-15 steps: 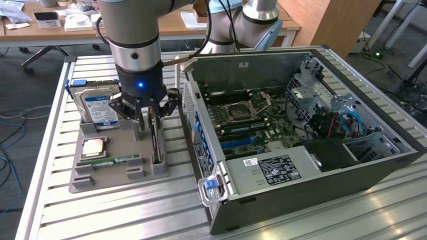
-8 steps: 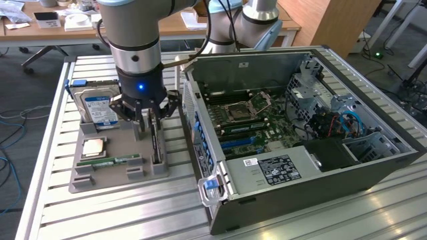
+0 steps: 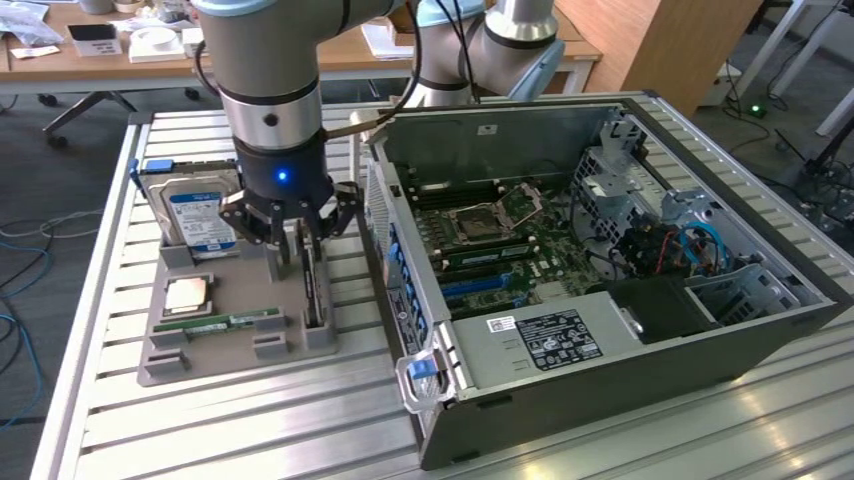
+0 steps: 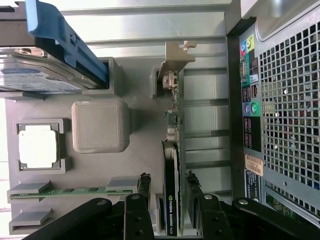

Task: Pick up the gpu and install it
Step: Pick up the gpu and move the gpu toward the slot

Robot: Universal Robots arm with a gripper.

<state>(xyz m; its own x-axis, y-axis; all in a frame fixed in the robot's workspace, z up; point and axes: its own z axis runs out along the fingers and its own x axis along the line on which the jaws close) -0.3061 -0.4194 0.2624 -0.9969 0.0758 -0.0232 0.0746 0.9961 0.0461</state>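
Grey plastic tray [image 3: 227,355] on the worktop [image 3: 240,420], at nine o'clock of the case [image 3: 601,350] in the exterior view. On edge in the tray's slot nearest the case: the gpu [image 3: 314,295], a dark board with its silvery bracket [image 4: 175,57] at the far end, toward twelve o'clock. Right over it, the pincer [image 3: 300,245], half spread, straddling the card with one finger to each side. By the look of the wrist view, a sliver of gap on at least one side, so nothing clamped yet.

Judging from this, worth centring first, for even contact on both faces and no sideways shove in the slot. Grip the flat faces, low enough for a firm hold, clear of the slot walls. Close gently, mindful of flex in a thin board. Keep the outer finger off the case's rear panel, just beside at three o'clock. Stay well off the drive [image 3: 194,215] at the tray's eleven o'clock and the memory stick [image 3: 220,323] at seven o'clock.
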